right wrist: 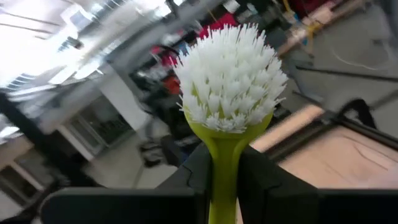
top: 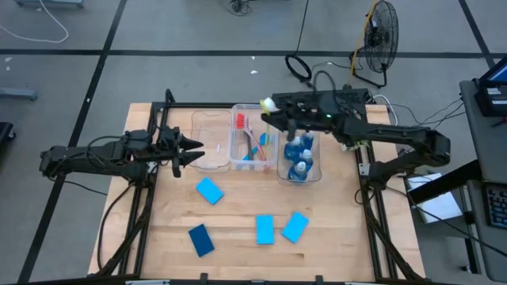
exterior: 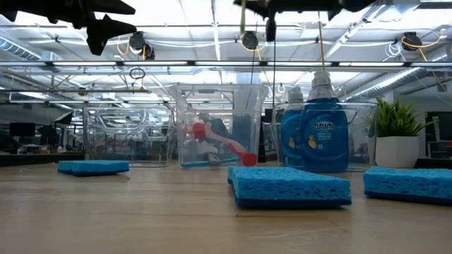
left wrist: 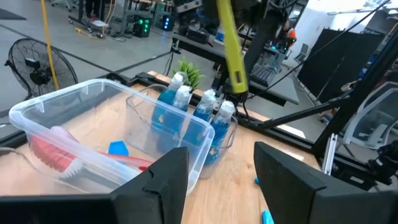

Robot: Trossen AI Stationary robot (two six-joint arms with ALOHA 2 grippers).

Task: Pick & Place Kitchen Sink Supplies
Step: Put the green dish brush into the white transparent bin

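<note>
Pale wooden boards make up the table (top: 333, 237), which stands on a grey tiled floor with a fan (top: 383, 36) beyond its far edge. Nearest the front edge lie four flat blue sponges: the darker sponge (top: 201, 240) toward the left, two lighter sponges side by side at centre, one upright (top: 264, 229) and one tilted (top: 295, 226), and a fourth sponge (top: 209, 190) farther back and to the left.

Behind them, three clear plastic bins stand in a row. The left bin (top: 211, 141) shows nothing inside. The middle bin (top: 253, 142) holds brushes, among them a red brush (exterior: 220, 143) lying aslant in the low view. The right bin (top: 299, 158) holds the blue bottles (exterior: 323, 127) with pale caps, standing upright and close together. A small potted plant (exterior: 397, 137) stands beyond that bin.

The left gripper (top: 198, 150) hangs above the table just left of the left bin, its fingers apart and holding nothing. The right gripper (top: 283, 113) is raised over the far side of the middle and right bins, its fingers clamped on the handle of the yellow-green brush (right wrist: 229, 106), whose white bristle head points away from the wrist. In the left wrist view the brush handle hangs above the bottles.
</note>
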